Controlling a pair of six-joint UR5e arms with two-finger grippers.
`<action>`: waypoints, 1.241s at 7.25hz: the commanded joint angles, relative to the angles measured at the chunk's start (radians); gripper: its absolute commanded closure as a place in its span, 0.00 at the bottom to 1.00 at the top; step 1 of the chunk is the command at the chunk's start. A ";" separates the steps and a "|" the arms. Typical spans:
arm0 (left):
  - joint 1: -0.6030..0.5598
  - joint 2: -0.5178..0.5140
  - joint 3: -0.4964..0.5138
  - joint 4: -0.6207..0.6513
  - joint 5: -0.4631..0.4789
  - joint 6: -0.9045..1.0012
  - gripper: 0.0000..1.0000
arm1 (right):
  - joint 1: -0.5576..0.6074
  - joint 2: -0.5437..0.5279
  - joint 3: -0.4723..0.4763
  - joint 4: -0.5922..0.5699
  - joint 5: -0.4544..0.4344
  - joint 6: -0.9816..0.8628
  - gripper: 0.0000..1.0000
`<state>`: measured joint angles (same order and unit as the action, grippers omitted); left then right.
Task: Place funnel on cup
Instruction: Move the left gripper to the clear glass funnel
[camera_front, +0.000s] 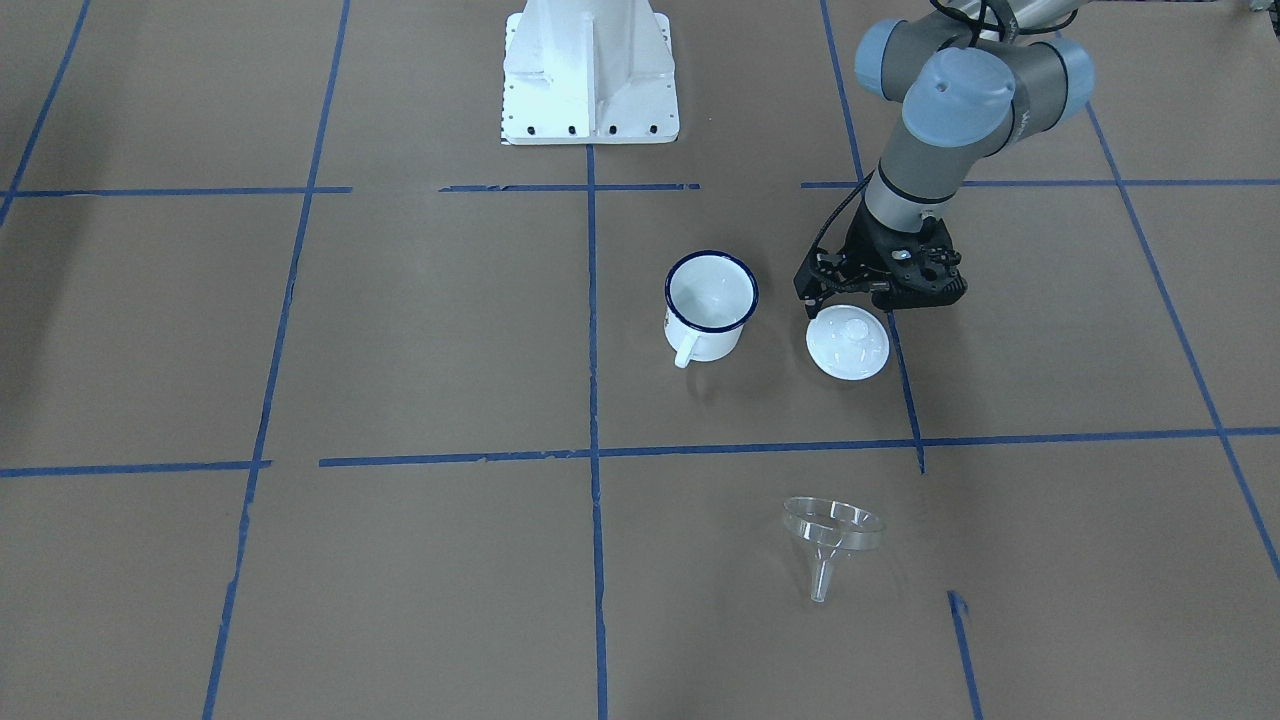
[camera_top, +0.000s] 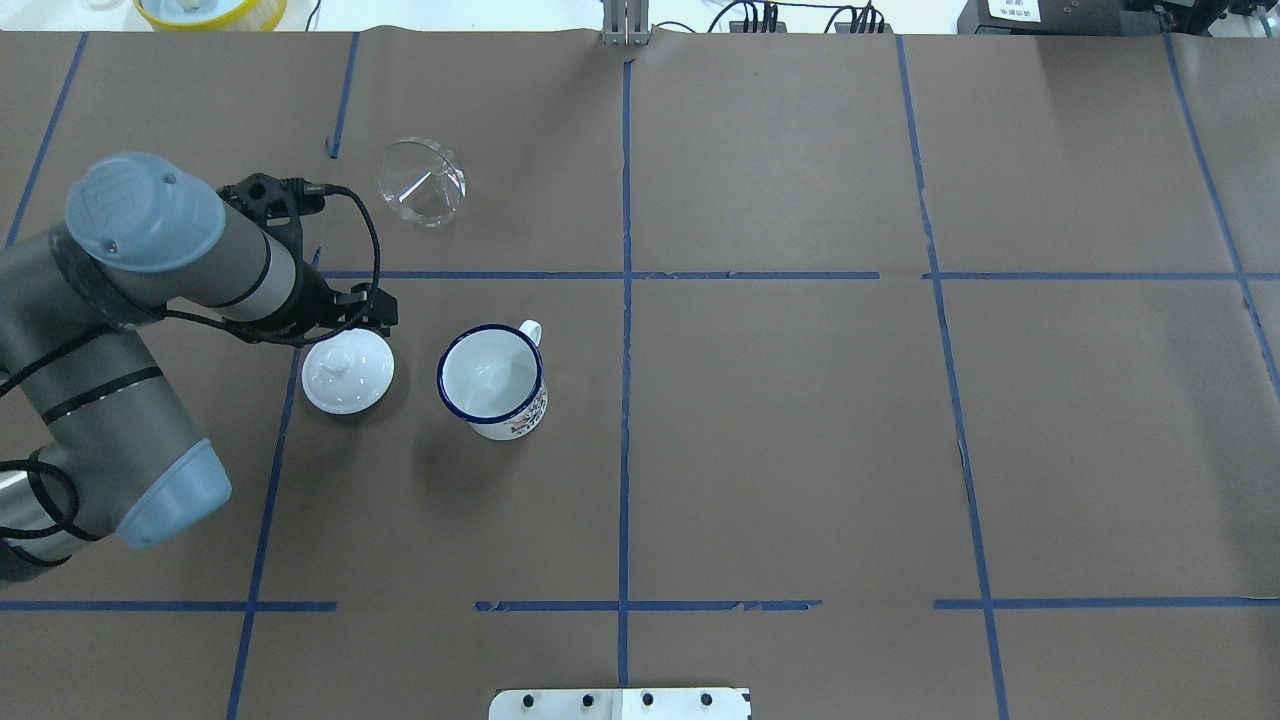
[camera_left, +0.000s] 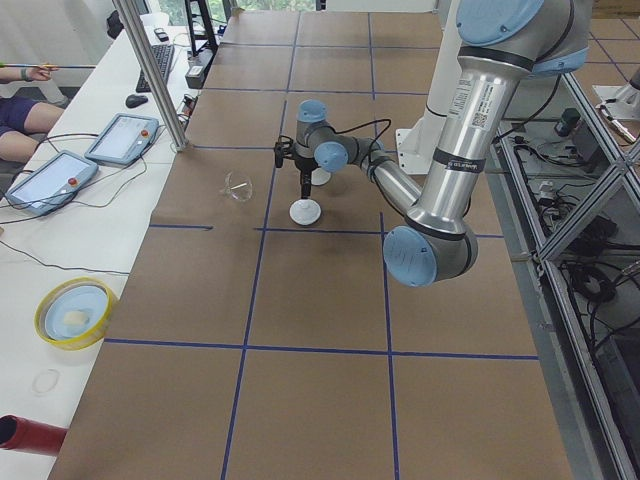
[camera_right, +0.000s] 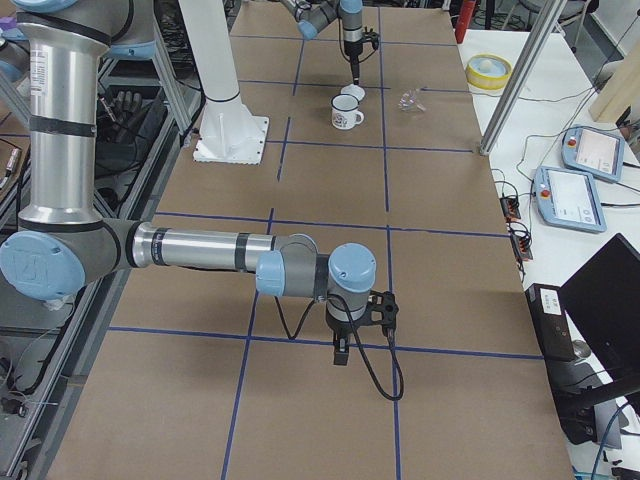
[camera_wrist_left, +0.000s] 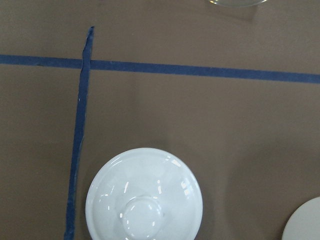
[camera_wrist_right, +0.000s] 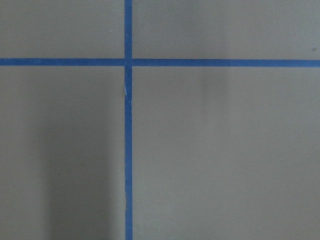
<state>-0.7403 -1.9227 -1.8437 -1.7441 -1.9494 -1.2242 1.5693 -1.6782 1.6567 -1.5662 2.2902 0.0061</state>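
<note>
Item 1. Table (camera_top: 800, 450): brown paper surface, divided into a grid by blue tape lines (camera_top: 625, 400). All places below are reckoned from the cup.

Item 2. Robot base (camera_front: 590, 70): white pedestal at the table's edge, well behind the cup on the robot's side.

Item 3. Right arm (camera_right: 190, 250): low and stretched out, far from the cup toward the robot's right end of the table. Right gripper (camera_right: 341, 352) points down over a tape line. It is released.

Item 4. Left arm (camera_top: 150, 260): folded, reaching in on the cup's left. Left gripper (camera_front: 878, 295) hangs raised over the lid, near the cup. Its fingers are open, and nothing shows in its grasp.

Item 5. Cup (camera_top: 492, 382): white enamel mug, dark blue rim, upright with mouth open. Its loop handle (camera_top: 531, 330) is turned away from the robot base.

Item 6. Lid (camera_top: 347, 373): round, white, knob upward. It lies flat just beside the cup on the robot's left, not touching it.

Item 7. Funnel (camera_top: 420, 182): clear plastic, lying tipped on the table. It sits beyond the cup, away from the base and somewhat to the robot's left, across one tape line. It is apart from cup, lid and gripper.
</note>
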 joint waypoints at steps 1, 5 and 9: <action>-0.065 -0.056 0.032 -0.028 0.001 -0.165 0.00 | 0.000 0.000 0.000 0.000 0.000 0.000 0.00; -0.084 -0.250 0.356 -0.351 0.274 -0.651 0.00 | 0.000 0.000 0.000 0.000 0.000 0.000 0.00; -0.028 -0.299 0.506 -0.367 0.348 -0.684 0.00 | 0.000 0.000 0.000 0.000 0.000 0.000 0.00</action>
<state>-0.7895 -2.2116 -1.3650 -2.1037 -1.6184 -1.9053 1.5693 -1.6781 1.6567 -1.5662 2.2902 0.0062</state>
